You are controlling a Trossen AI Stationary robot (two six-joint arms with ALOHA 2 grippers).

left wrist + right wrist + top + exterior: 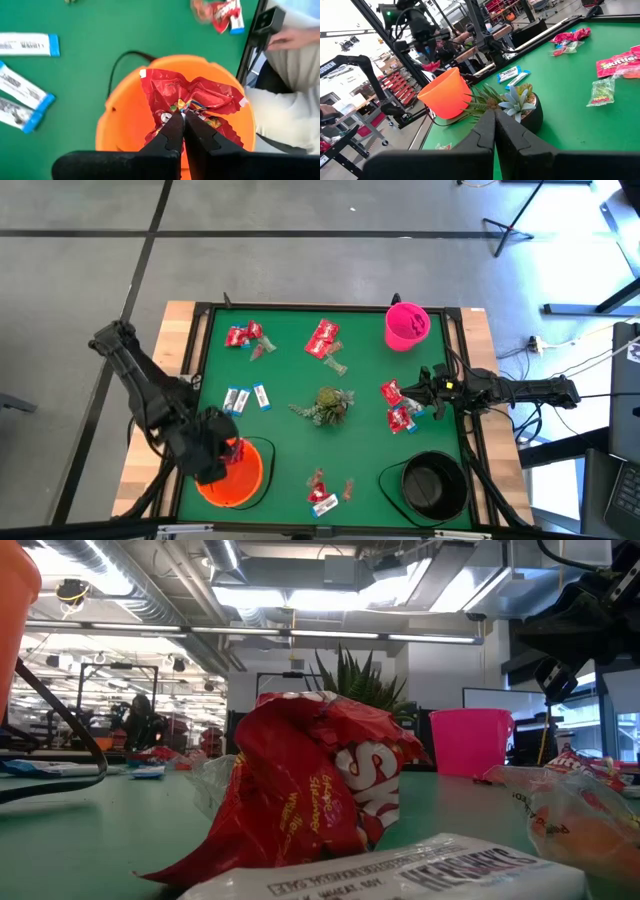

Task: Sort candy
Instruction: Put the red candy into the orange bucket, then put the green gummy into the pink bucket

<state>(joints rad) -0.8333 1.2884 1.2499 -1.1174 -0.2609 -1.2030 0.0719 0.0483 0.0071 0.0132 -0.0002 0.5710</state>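
Note:
My left gripper (182,119) hovers over the orange bowl (243,478) at the table's near left and is shut on a shiny red candy packet (192,97). My right gripper (495,117) is shut with nothing between its fingers. It sits at the table's right side, beside two red packets (398,406), pointing toward the green sprig (326,406). More candy lies flat on the green mat: white-and-blue packets (246,398), red packets (245,335) (323,338), and a small mixed group (323,494) at the near edge. My left gripper pinches the red packet between its two fingers at the crumpled middle (181,106). The fingers come from above, pointing down. The packet spreads out below the fingertips, inside the orange bowl's rim (125,90). I cannot tell whether it rests on the bowl's floor.
A pink bowl (407,325) stands at the far right and a black bowl (433,486) at the near right. A dark cable (120,62) lies beside the orange bowl. A person's hand (295,36) shows beyond the table's near edge. A raised black frame (330,308) borders the mat.

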